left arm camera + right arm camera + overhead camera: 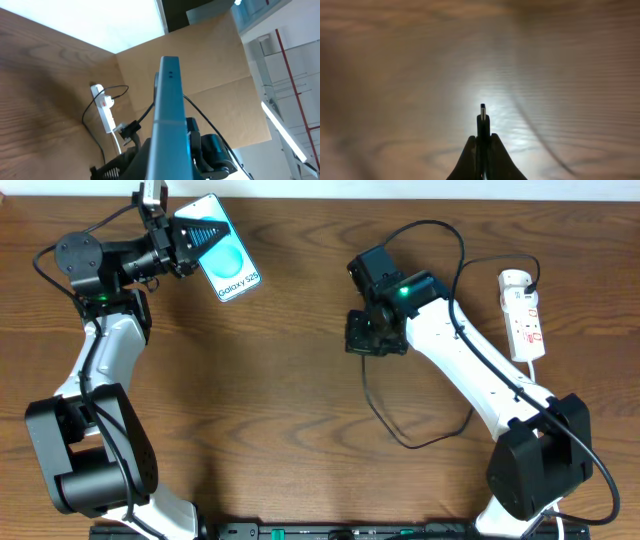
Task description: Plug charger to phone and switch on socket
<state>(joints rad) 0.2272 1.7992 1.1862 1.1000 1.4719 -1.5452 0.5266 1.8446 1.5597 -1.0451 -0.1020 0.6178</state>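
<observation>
Right gripper (481,144) pinched shut on charger (482,116) plug, tip poking out over mid-table (300,430), left gripper (205,235) clamped on phone (236,272) at far-left corner, socket (523,310) by right edge, so mating step looks in hand: next needs tip lined up with phone port.

Only bare table (290,310) lies between the phone (228,255) and the charger (482,120).
</observation>
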